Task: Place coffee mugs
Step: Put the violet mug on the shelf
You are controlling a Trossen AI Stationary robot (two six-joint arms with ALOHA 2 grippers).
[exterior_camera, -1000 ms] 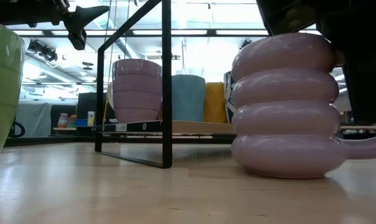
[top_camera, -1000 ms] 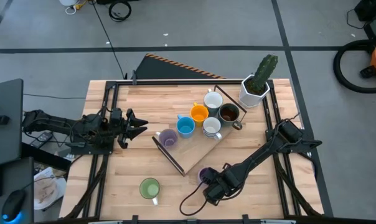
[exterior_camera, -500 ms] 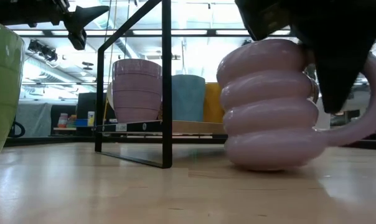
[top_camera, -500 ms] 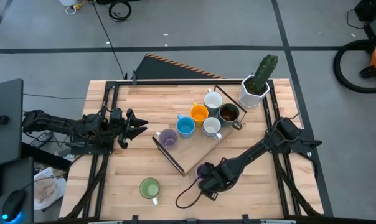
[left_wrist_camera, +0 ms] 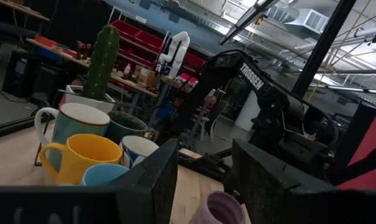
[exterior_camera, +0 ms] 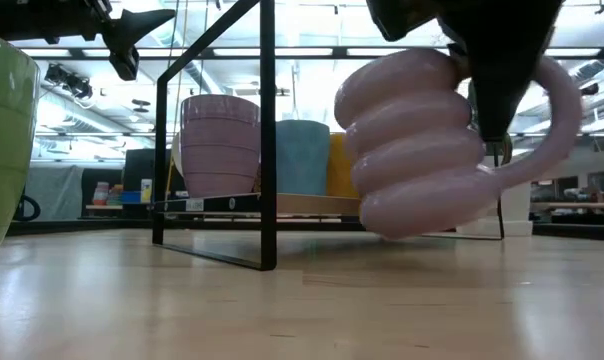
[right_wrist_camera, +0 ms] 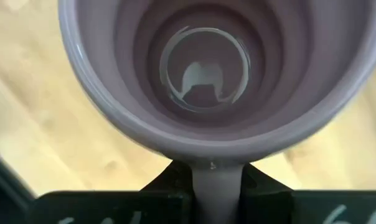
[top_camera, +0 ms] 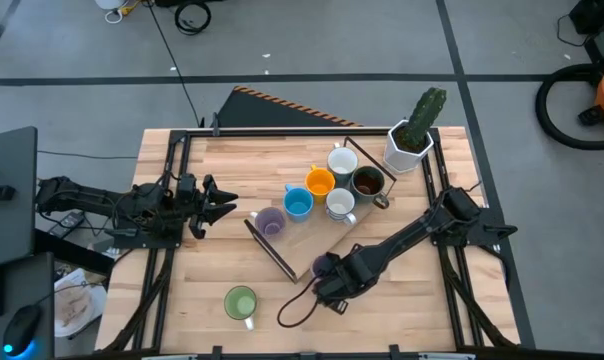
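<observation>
My right gripper [top_camera: 329, 270] is shut on a ribbed lilac mug [exterior_camera: 412, 150], which it carries above the table just near-side of the wooden tray [top_camera: 317, 240]. The mug's open mouth [right_wrist_camera: 206, 74] fills the right wrist view. On the tray stand a second lilac mug [top_camera: 270, 222], a blue one [top_camera: 298, 203], an orange one [top_camera: 320, 183], two white ones [top_camera: 343, 161] and a dark brown one [top_camera: 367, 181]. A green mug [top_camera: 240, 302] stands on its base near the table's near edge. My left gripper [top_camera: 227, 200] waits open at the table's left. My right gripper pinches the lilac mug's handle [right_wrist_camera: 216, 179] between its two fingers, close to where the handle joins the rim. The fingers [exterior_camera: 487, 70] come from above, pointing down. The mug is lifted clear of the table and hangs tilted, its handle [exterior_camera: 554, 125] on the side away from the tray.
A white faceted pot with a cactus [top_camera: 412, 135] stands at the tray's far right corner. The tray's black metal frame [exterior_camera: 267, 140] rises beside the carried mug. A black cable loop [top_camera: 294, 312] hangs from my right gripper above the bare wood between the green mug and my right arm.
My right gripper has risen and moved toward the table's far edge and slightly left, toward the tray. The lilac mug, which stood upright on the table, is now lifted clear and tipped. The cable trails after it.
</observation>
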